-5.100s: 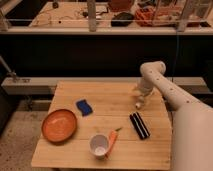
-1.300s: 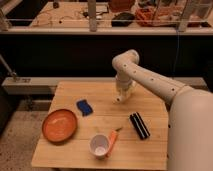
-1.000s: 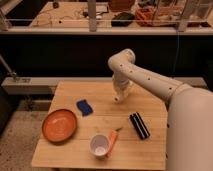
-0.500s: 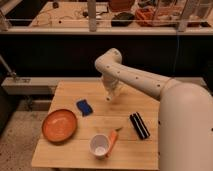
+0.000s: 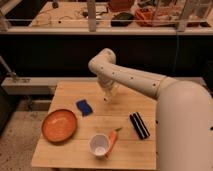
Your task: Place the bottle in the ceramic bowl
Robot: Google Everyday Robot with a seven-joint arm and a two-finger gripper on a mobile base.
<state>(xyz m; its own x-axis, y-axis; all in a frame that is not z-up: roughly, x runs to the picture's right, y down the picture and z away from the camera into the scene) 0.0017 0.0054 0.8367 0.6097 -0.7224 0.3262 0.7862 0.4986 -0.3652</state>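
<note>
A wooden counter [image 5: 131, 103] seen from above and in front, with a white robot arm reaching in from the right of the picture and bending down over the counter's back middle. The arm's tool [image 5: 108, 93] hangs above the wood there, its fingers drawn together and clamped on the bottle [image 5: 106, 98], a slim, pale cream shape that juts from under the tool and seems to hang roughly upright, its long axis pointing down at the counter and clear of the surface. The ceramic bowl [image 5: 59, 125], a wide, shallow, orange dish, sits empty near the front left corner of the counter, well apart from the tool. From the tool, the bowl lies to the picture's left and nearer the camera; that diagonal is what the coming move depends on. A small blue block [image 5: 84, 106] lies between them, close to that line, so the bottle probably has to travel above it. A white cup [image 5: 99, 145] stands at the front edge with an orange carrot-like item [image 5: 113, 140] touching its right side, and a black ridged object [image 5: 139, 125] lies further right.
</note>
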